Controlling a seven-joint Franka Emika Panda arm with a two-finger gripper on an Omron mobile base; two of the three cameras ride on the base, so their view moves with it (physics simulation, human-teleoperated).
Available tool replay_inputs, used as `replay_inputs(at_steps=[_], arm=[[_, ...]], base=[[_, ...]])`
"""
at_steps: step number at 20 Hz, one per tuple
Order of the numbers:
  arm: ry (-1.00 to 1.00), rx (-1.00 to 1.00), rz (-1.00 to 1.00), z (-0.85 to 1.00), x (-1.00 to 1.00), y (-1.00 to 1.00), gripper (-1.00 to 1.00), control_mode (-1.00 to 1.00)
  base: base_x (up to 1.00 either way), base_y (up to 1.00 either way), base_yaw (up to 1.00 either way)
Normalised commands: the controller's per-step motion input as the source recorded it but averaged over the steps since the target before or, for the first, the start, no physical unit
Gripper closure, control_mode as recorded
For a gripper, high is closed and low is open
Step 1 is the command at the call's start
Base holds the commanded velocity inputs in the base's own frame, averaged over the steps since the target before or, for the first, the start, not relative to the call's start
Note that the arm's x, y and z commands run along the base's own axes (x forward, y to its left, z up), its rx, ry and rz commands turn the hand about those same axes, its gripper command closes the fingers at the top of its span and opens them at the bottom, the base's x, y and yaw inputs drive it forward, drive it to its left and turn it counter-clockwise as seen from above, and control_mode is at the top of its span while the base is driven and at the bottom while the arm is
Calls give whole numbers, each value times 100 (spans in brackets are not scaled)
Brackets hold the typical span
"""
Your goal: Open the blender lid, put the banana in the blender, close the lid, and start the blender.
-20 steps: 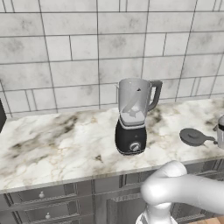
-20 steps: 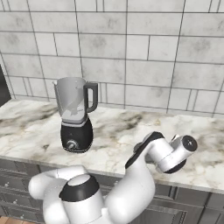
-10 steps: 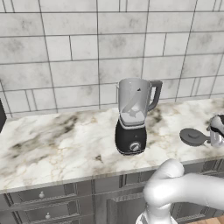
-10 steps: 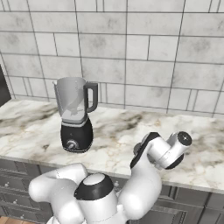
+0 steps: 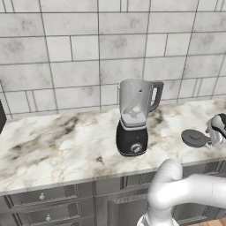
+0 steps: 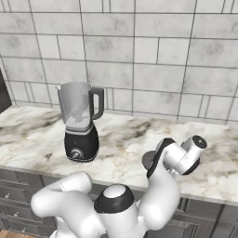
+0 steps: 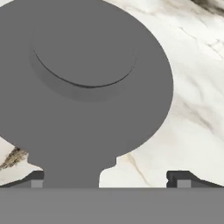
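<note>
Hand view: dark grey round lid (image 7: 87, 78) lies off on the marble surface (image 7: 192, 87), pincer (image 7: 107, 177) released; banana, closing, starting remain.

A: How's the light?
B: Even, soft, fairly bright; no glare on the tiled wall (image 5: 66, 53). The blender (image 5: 133, 118) casts a faint shadow on the tabletop (image 5: 53, 141).
A: Sharpness?
B: Coarse, slightly soft; the blender lid (image 7: 83, 83) looks flat, blurred.
</note>
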Motion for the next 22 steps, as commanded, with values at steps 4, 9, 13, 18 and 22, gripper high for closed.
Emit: replay_inputs(at_steps=[4,9,13,18,22], arm=[[5,-1,0,-56,-1,6,100,-100],[3,-1,0,-31,-6,11,100,-100],[0,0,0,-1,-24,10,100,-100],[-4,0,0,2,-30,4,100,-100],[-11,0,0,56,-21,13,100,-100]], base=[[0,0,0],[0,0,0],[0,0,0],[0,0,0],[0,0,0]])
